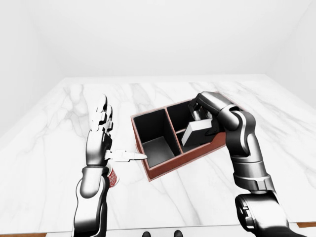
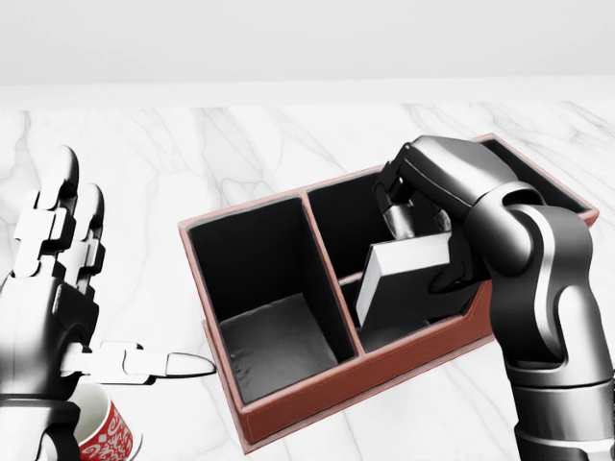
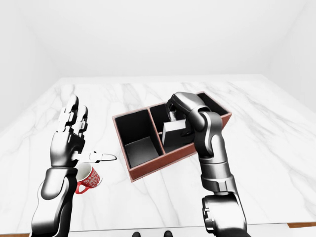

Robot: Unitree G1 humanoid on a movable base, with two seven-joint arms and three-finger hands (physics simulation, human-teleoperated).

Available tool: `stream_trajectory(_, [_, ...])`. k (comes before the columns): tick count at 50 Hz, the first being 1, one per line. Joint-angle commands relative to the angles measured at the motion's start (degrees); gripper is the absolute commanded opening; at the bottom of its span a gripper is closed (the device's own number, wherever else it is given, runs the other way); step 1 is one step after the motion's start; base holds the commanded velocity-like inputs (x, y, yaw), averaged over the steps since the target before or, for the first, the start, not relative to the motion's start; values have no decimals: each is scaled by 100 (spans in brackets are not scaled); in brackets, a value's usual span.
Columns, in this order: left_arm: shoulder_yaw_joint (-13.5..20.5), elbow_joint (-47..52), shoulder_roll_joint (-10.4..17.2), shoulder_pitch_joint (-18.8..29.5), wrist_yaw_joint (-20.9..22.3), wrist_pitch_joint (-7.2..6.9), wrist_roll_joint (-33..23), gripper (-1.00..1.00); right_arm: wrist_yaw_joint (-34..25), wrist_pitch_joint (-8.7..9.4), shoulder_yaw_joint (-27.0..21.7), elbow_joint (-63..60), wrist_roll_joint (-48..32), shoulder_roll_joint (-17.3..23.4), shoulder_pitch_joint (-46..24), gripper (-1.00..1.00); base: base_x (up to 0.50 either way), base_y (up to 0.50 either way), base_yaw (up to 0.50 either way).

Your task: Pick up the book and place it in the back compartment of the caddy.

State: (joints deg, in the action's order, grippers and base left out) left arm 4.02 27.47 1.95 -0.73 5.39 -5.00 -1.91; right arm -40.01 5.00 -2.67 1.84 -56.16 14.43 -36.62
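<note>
White marble table, plain white walls

The left robot hand stands upright on its silver-and-black forearm, palm turned inward, long fingers straight up and thumb stretched sideways toward the right robot hand. That hand curls downward from a sharply bent wrist, its arm rising from the lower right, fingers closed around a grey rectangular book.

Glossy white marble table with grey veins. Matt reddish-brown caddy, dull black lining. Smooth matt grey book. Shiny dark metal hands. Glazed red-patterned mug.
</note>
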Motion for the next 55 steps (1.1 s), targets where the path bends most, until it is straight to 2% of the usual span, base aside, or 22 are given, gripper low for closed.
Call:
stream_trajectory(1, [-17,-35,-5,-9,-3,0,-10,100,34,0,-30,237,-8,1,-95,-100,0,0,0])
stream_trajectory(21, [-1,10,3,4,-3,0,-11,100,426,0,4,872,118,8,-361,-100,0,0,0])
stream_trajectory(55, [8,-51,3,38,-16,0,-16,100,642,0,52,1194,163,0,-561,-100,0,0,0])
